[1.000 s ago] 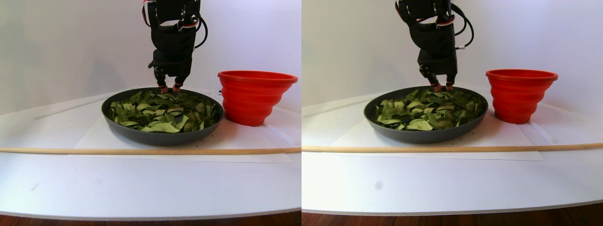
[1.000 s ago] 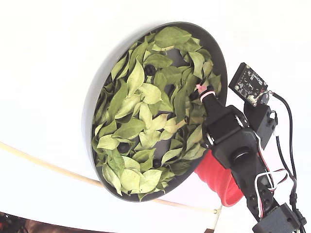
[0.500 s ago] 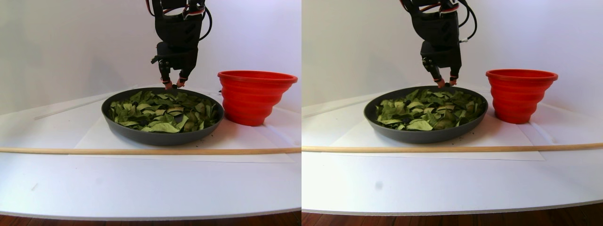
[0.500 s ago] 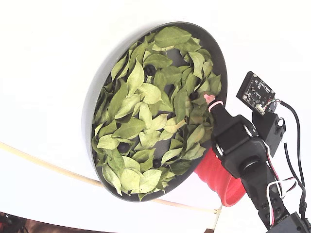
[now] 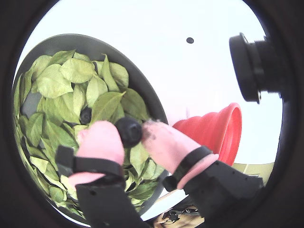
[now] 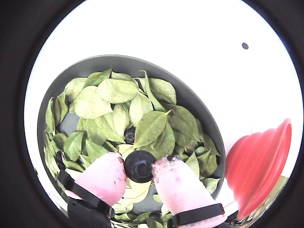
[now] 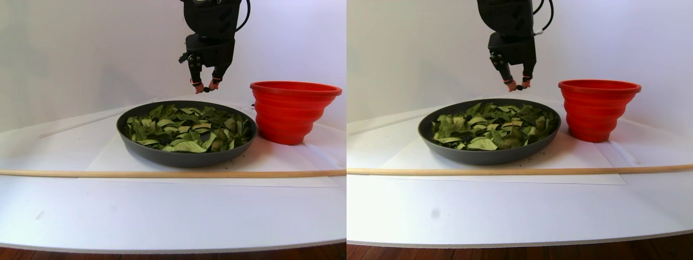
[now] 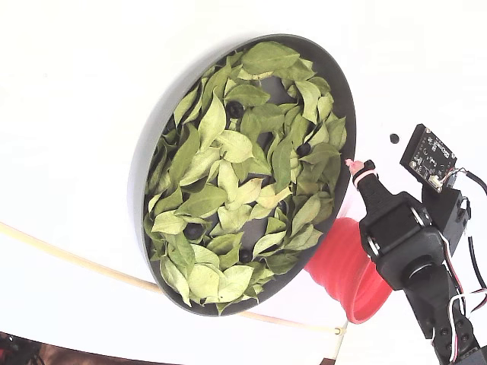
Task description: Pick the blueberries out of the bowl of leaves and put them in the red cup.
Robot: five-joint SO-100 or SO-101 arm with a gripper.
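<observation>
Pinched between my end effector fingertips is one blueberry, held above the bowl's far rim, with the red cup beside it.

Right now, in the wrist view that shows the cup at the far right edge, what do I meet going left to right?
The leaves in the bowl → the blueberry pinched in the claw → the red cup.

Pink fingers with black bands; between them a blue-black blueberry. Below the fingers: green, yellowish leaves in a dark grey bowl. Beside them: ribbed red cup, white tabletop.
</observation>
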